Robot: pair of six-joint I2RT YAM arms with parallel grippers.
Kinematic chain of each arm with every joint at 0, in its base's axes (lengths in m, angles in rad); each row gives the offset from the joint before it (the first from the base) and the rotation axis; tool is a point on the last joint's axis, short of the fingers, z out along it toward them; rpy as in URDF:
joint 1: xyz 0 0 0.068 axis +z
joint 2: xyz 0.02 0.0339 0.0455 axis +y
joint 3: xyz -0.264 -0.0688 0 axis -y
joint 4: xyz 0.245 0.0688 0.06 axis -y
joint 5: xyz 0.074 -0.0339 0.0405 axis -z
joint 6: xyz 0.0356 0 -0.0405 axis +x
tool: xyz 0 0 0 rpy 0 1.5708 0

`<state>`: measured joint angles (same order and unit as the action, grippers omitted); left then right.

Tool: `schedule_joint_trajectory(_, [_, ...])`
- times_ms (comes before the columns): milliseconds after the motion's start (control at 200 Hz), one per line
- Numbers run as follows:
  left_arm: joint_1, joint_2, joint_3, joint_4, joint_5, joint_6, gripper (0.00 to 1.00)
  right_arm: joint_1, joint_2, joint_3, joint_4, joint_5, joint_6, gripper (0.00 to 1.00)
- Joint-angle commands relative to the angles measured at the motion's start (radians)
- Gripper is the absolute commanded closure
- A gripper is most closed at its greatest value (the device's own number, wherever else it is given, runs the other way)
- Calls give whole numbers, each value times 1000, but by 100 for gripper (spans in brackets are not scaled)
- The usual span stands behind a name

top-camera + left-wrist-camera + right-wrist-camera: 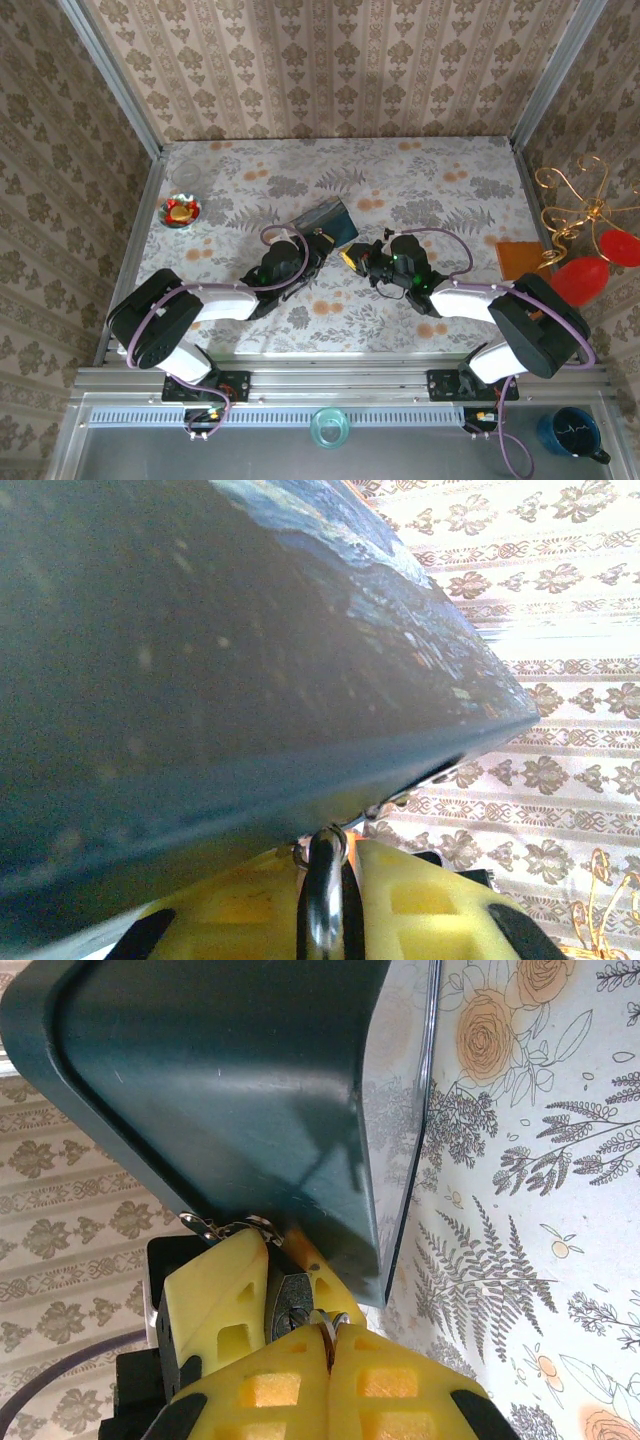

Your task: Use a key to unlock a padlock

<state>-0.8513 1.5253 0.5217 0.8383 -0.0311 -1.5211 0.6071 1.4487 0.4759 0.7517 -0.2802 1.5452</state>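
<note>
My left gripper (325,855) is shut on the padlock (320,890); its silvery shackle runs up between the yellow pads to the edge of the blue tin (200,660). In the right wrist view the padlock (290,1305) shows its dark keyhole face between the left gripper's fingers (210,1300). My right gripper (328,1355) is shut on the key (330,1325), a thin silver sliver whose tip sits at the keyhole. From above, the left gripper (318,246) and right gripper (352,260) meet at mid-table beside the tin (330,220).
A red-and-gold dish (181,211) and a glass bowl (187,177) stand at the far left. An orange card (520,255) lies at the right, next to a gold wire stand with red pieces (590,250). The floral table (440,180) has metal rails along its sides.
</note>
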Motion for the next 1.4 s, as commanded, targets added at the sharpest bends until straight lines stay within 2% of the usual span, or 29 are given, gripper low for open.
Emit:
schedule_joint_trajectory(0, [-61,2,64,111,181,13,100,52,1,48,88,-64,-6,100])
schedule_joint_trajectory(610, [-60,-7,78,79,184,22,100,83,14,60,97,-51,0,100])
schedule_joint_trajectory(915, [-60,-9,71,68,185,24,100,34,1,44,51,-48,-33,100])
schedule_joint_trajectory(1045, [-60,-66,69,-115,156,49,100,-10,-35,47,-23,-83,-78,79])
schedule_joint_trajectory(1115, [-53,-107,66,-209,134,68,100,-39,-102,63,-156,-93,-149,70])
schedule_joint_trajectory(1160, [-46,-126,64,-247,124,77,100,-51,-146,93,-310,-91,-239,65])
schedule_joint_trajectory(1260, [-27,-153,64,-291,117,92,100,-55,-223,155,-595,-55,-478,63])
schedule_joint_trajectory(1395, [-8,-167,84,-348,116,120,100,-43,-311,127,-657,-14,-713,64])
